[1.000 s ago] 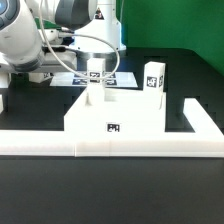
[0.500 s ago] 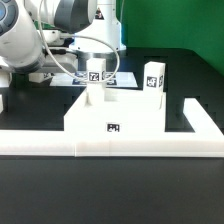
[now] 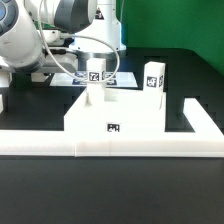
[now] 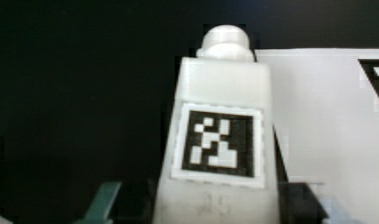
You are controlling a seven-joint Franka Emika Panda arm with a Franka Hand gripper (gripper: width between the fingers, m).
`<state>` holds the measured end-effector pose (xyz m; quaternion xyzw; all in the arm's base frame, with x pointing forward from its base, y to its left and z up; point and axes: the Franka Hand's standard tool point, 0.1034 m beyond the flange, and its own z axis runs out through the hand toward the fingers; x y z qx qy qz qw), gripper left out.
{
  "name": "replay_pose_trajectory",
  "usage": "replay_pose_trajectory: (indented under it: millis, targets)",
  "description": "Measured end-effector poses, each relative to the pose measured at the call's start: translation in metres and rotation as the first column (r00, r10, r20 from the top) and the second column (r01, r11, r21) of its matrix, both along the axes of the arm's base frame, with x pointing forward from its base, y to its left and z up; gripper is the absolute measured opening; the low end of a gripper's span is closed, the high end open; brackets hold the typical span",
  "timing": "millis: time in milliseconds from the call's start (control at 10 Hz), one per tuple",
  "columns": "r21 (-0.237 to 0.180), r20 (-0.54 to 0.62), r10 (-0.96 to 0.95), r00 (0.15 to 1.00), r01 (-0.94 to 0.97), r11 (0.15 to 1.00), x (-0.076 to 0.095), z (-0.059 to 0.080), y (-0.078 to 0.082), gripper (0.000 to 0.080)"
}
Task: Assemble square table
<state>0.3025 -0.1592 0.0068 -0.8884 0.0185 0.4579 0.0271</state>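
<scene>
The square table's flat white panel lies in the middle, a small tag on its front edge. One white tagged leg stands upright on the panel's far left corner, to the right of my gripper in the exterior view. In the wrist view another leg, lying on the table, fills the middle, and my gripper has a finger on each side of it. One finger lies close against the leg. A dark strip shows between the leg and the other finger, so contact there is unclear. A third leg stands upright behind the panel's right corner.
The long low white L-shaped rail runs along the front and turns back at the exterior view's right. The marker board lies flat behind the panel, under the arm. Black tabletop surrounds everything.
The tag just under the gripper shows a little less plainly now. The arm, the panel and both upright legs stay where they were.
</scene>
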Motion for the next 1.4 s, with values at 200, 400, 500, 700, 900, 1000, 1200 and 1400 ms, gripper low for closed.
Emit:
replay_pose_trajectory:
  millis: [200,400,500,700,900,1000,1200,1400]
  targets:
    - [0.000,0.000,0.000,1.000,0.000,1.000,0.000,0.000,0.000,0.0304]
    - [0.000,0.002,0.002,1.000,-0.002,1.000,0.001,0.000,0.000,0.0304]
    - [0.000,0.010,0.009,1.000,-0.009,1.000,0.006,0.001,0.001,0.0299]
    - [-0.001,0.017,0.015,1.000,-0.015,1.000,0.011,0.001,0.002,0.0296]
    - [-0.002,0.022,0.021,1.000,-0.021,1.000,0.014,0.002,0.003,0.0296]
    - [0.003,0.032,0.028,0.999,-0.028,1.000,0.018,0.005,0.004,0.0296]
    - [0.037,0.086,0.057,0.995,-0.060,0.998,0.039,0.030,0.007,0.0296]
    - [0.048,0.138,0.062,0.988,-0.069,0.996,0.055,0.057,0.012,0.0296]
